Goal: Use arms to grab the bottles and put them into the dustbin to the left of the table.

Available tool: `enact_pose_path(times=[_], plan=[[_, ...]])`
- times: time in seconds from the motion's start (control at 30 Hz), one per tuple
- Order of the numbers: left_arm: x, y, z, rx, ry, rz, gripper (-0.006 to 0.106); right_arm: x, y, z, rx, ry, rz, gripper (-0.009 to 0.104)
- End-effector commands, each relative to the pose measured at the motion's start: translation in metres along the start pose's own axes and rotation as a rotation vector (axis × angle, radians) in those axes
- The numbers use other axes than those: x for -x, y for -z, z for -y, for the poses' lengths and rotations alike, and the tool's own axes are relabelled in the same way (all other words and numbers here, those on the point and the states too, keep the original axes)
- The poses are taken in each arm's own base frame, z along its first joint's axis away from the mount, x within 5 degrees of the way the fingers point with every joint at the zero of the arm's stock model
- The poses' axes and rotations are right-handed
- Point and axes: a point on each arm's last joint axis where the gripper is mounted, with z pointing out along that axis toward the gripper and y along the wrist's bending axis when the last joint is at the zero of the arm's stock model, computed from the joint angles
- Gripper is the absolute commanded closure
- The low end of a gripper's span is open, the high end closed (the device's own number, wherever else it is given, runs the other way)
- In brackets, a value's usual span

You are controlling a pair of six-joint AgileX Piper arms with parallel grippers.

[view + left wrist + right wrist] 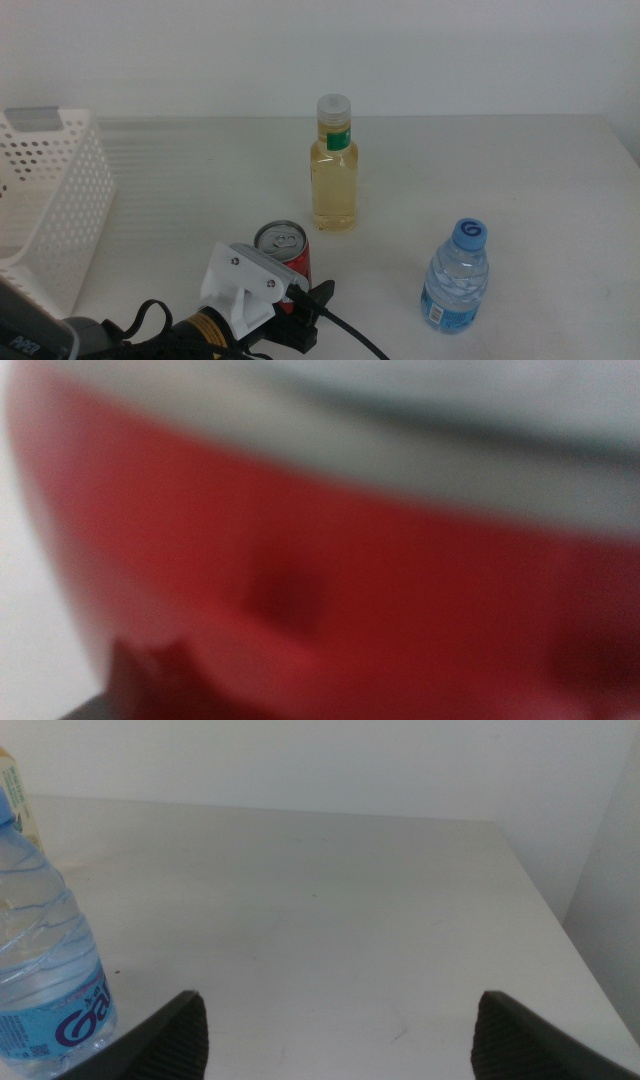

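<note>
- Left claw (pixel 300 305) at the red aluminium soda can (pixel 283 252), near-centre tabletop (pixel 520 170); grip state cannot be told
- Right claw (pixel 340 1030) spread wide, beside blue-labelled clear plastic water bottle (pixel 45 970)

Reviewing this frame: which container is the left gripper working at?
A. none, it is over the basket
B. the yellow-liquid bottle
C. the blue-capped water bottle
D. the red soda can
D: in the middle view the left gripper sits right at the red soda can, and red fills its wrist view; the yellow bottle and water bottle stand apart, untouched.
</note>
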Motion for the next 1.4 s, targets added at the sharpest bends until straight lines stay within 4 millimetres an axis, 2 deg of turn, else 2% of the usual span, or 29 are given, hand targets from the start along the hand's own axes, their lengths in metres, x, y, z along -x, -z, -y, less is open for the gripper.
enact_pose_path(times=[0.0,0.33,0.43,0.9,1.1,1.37], plan=[[0.028,0.001,0.004,-0.04,-0.014,0.226,0.031,0.01,0.003,0.0,-0.005,0.016,0.103,0.021],[0.029,0.005,0.009,-0.085,0.028,0.221,0.086,0.01,0.003,0.0,-0.005,0.016,0.103,0.021],[0.032,0.012,0.01,-0.086,0.03,0.231,0.093,0.01,0.003,0.0,-0.005,0.016,0.103,0.021],[0.056,0.039,0.014,-0.063,0.05,0.173,0.092,0.01,0.003,0.0,-0.005,0.016,0.103,0.021],[0.07,0.035,0.018,-0.066,0.01,0.061,0.092,0.01,0.003,0.0,-0.005,0.016,0.103,0.021],[0.097,0.025,0.019,-0.008,0.09,-0.139,0.092,0.01,0.003,0.0,-0.005,0.016,0.103,0.021]])
